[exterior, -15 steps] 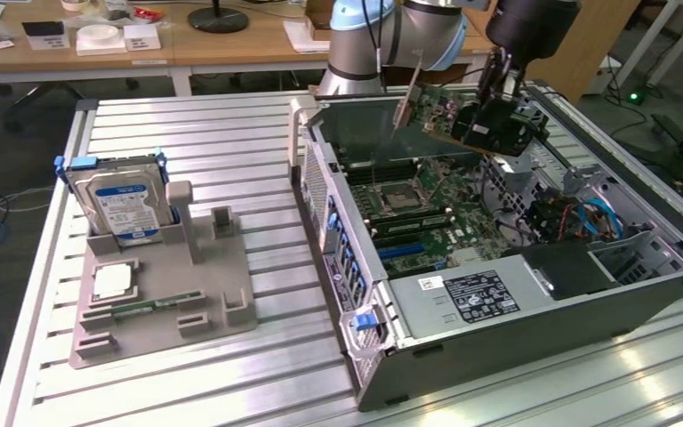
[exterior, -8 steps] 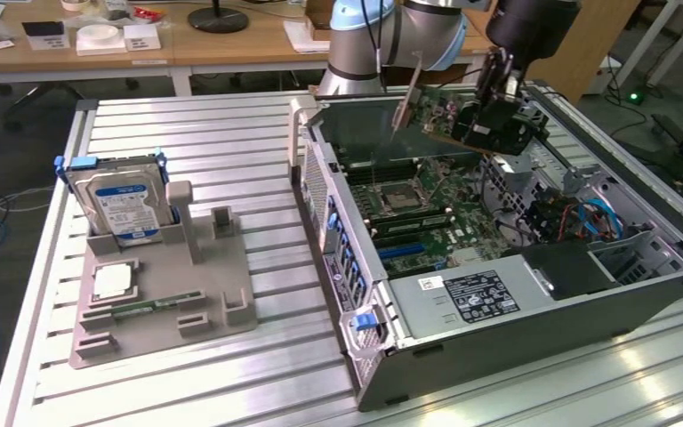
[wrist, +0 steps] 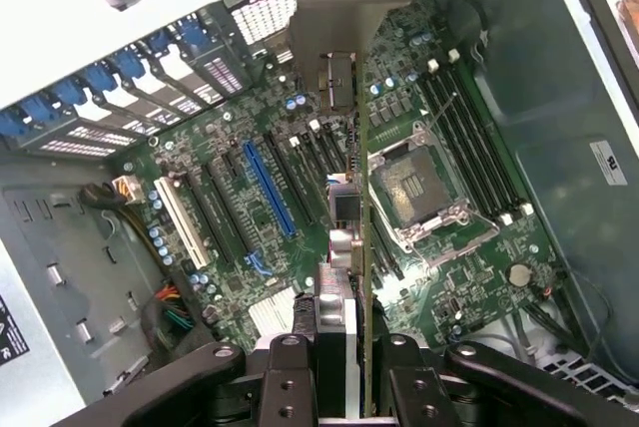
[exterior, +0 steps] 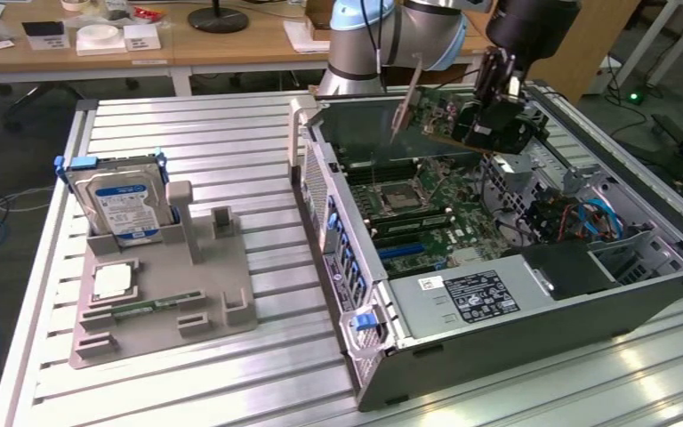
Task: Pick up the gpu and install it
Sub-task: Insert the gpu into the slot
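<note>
The gripper (exterior: 498, 89) is clamped on the gpu (exterior: 448, 116), which hangs tilted in its grasp with the metal bracket at the far end. Beneath the gripper lies the open computer case (exterior: 555, 329) and its motherboard (wrist: 260, 198).

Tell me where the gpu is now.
In the exterior view's upper right, the gpu hangs clamped in the fingers above the open computer case, over its motherboard, not yet seated.

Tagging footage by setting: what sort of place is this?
Probably a robotics lab: a robot arm's end effector holds a gpu over an open computer case on an aluminium table, desks behind.
</note>
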Controlling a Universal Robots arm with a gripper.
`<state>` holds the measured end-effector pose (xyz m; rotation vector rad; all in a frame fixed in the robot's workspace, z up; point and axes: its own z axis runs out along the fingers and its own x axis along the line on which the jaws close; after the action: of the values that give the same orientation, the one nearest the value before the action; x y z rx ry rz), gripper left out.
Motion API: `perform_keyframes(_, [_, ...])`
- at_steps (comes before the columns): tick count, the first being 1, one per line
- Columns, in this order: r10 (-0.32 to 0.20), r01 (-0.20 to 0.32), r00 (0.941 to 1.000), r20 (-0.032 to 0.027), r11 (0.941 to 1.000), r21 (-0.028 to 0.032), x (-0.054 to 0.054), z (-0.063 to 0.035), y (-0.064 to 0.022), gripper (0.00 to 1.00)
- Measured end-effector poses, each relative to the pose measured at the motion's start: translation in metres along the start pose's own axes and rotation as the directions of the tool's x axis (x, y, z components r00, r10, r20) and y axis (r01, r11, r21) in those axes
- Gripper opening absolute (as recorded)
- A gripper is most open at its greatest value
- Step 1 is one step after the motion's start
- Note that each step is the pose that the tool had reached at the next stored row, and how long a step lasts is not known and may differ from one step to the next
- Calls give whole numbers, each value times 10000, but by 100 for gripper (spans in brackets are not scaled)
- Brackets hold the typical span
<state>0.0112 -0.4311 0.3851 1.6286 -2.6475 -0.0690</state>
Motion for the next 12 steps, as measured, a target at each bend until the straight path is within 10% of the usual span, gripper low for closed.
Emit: perform_keyframes(12, [-800,800,9968,-45,9968,2,0,0,0,28])
